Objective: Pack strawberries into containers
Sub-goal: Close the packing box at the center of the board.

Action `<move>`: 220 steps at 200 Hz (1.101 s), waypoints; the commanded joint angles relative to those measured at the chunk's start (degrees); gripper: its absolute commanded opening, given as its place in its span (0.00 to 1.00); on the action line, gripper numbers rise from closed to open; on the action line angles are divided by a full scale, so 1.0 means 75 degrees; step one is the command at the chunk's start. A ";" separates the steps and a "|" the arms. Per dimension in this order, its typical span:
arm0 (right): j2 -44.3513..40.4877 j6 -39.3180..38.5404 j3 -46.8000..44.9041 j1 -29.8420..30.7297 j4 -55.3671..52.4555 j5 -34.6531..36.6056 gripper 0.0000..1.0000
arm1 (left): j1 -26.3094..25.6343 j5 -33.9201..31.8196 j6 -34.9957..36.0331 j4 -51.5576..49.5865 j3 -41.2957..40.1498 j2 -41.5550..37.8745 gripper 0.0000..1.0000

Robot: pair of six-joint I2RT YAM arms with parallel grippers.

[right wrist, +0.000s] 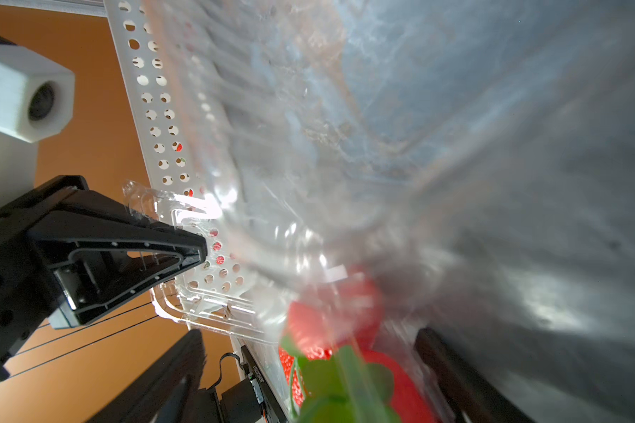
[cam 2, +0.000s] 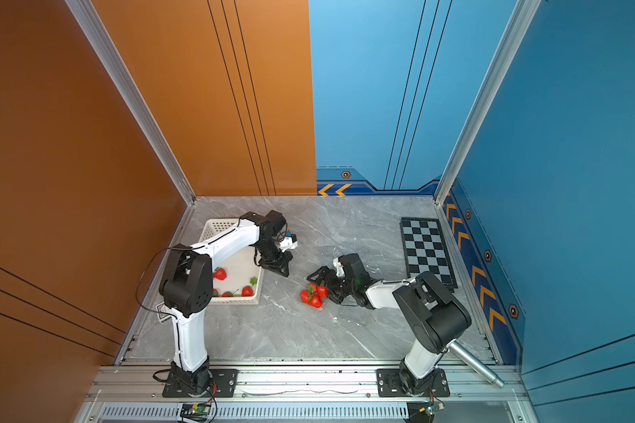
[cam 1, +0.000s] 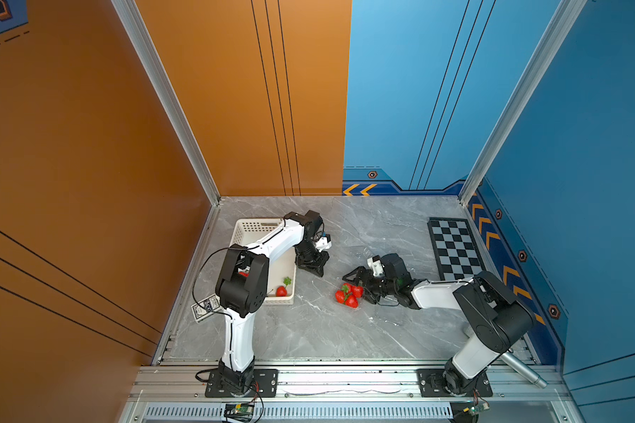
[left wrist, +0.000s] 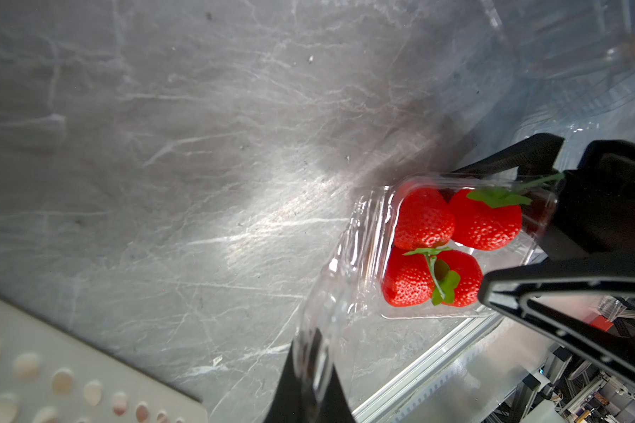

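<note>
My left claw is pinched tight on the edge of the container's clear lid, and the lid stands open. The container sits on the counter just right of centre in both top views, with four strawberries packed inside. My right claw stands wide, one finger on either side of the box; whether it presses the walls, I cannot tell. More berries lie in the white basket, left of centre.
</note>
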 commanded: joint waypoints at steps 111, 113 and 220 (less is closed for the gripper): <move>0.0375 -0.0729 -0.0228 -0.0015 -0.3115 0.1484 0.92 | 0.0657 -0.0714 -0.0216 -0.0309 0.0038 -0.0467 0.05; 0.0374 -0.0735 -0.0230 -0.0016 -0.3120 0.1484 0.92 | 0.0658 -0.0716 -0.0225 -0.0302 0.0038 -0.0471 0.05; 0.0335 -0.0291 -0.0590 0.0394 -0.2422 0.1238 0.53 | 0.0656 -0.0908 -0.0481 -0.0300 0.0166 -0.0548 0.05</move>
